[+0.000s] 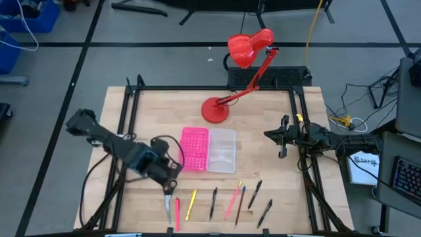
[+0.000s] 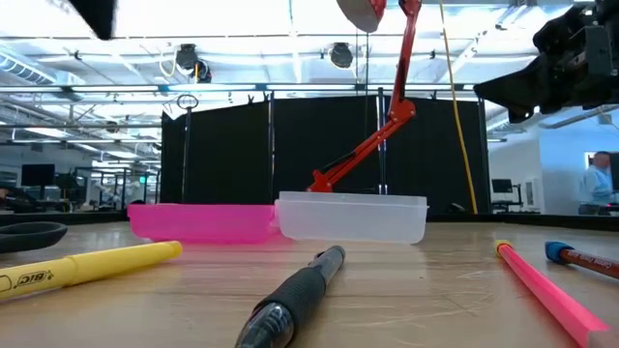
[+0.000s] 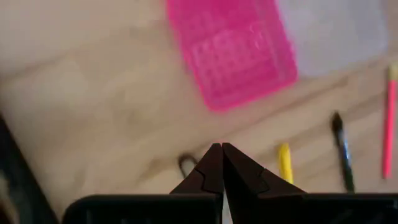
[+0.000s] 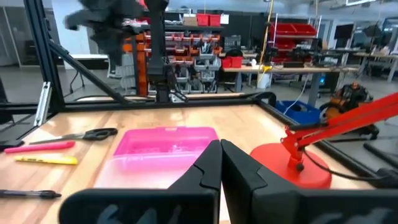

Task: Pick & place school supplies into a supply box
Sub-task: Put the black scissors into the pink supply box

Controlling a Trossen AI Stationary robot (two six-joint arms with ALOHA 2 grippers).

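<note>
The supply box lies open and flat mid-table, pink half [image 1: 195, 148] beside clear half [image 1: 222, 149]. Black-handled scissors [image 1: 170, 194] and several pens lie flat in a row near the table's near edge: red [image 1: 177, 214], yellow [image 1: 191, 204], black [image 1: 214, 202], pink [image 1: 232, 201]. My left gripper [image 1: 169, 176] hangs shut over the table between the pink half and the scissors; its wrist view shows the shut tips [image 3: 221, 149] beside a scissor handle loop [image 3: 186, 165]. My right gripper [image 1: 283, 136] waits shut at the table's right side, pointing at the box [image 4: 165, 146].
A red desk lamp stands by its round base [image 1: 214, 110] just beyond the box, its arm slanting up to the head [image 1: 248, 47]. More dark pens [image 1: 255, 194] lie to the right in the row. Black frame rails [image 1: 125, 131] run along both sides of the table.
</note>
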